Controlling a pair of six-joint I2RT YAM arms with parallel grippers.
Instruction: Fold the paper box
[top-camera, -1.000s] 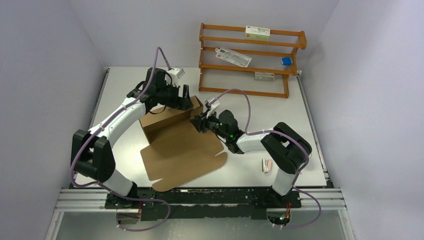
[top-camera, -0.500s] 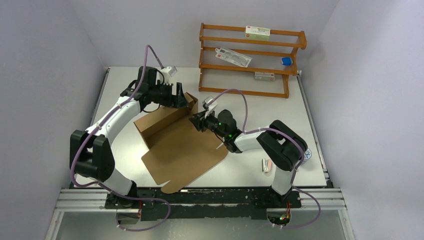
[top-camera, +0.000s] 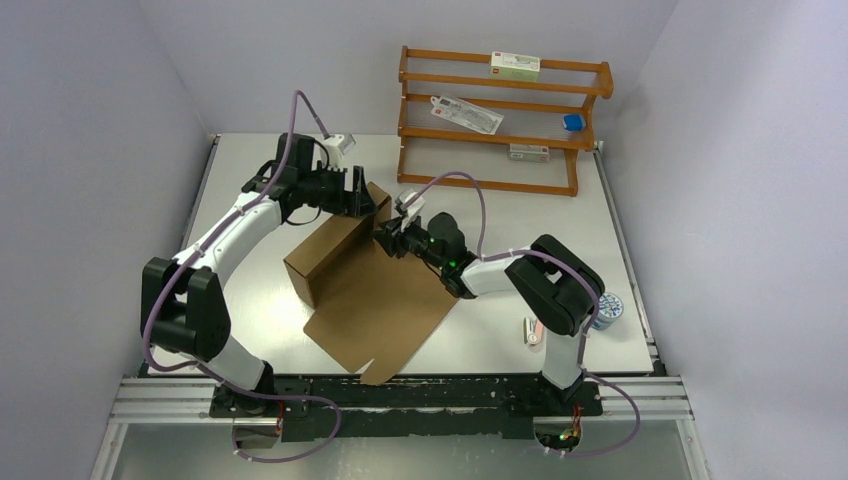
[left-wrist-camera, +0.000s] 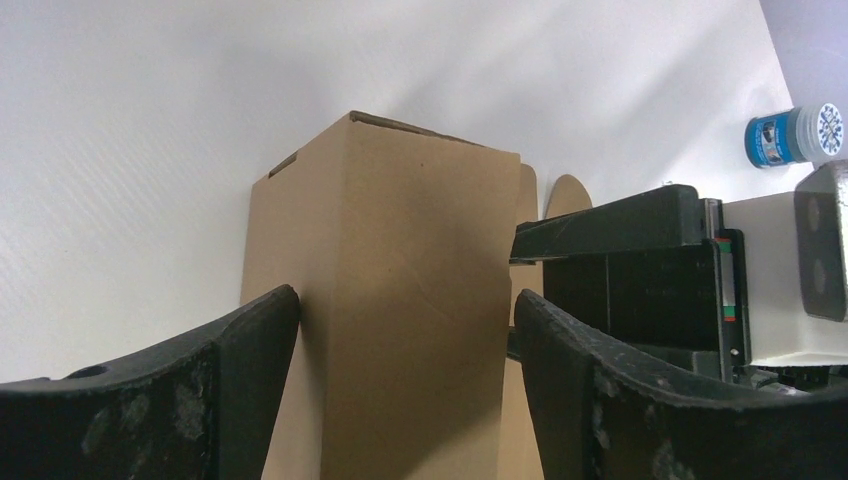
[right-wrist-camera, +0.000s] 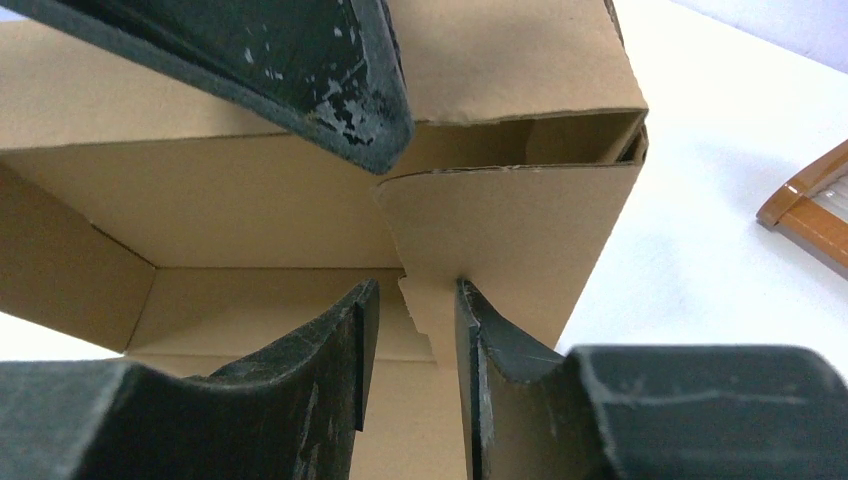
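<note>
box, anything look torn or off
The box lies skewed on the table, and its flat lid reaches the near edge. In the right wrist view, the side flap has a ragged lower edge by the right tool.

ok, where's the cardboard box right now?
Top view: the paper box sits mid-table, in front of the wooden rack, with the left gripper straddling its far end and the right gripper at its right side.
</note>
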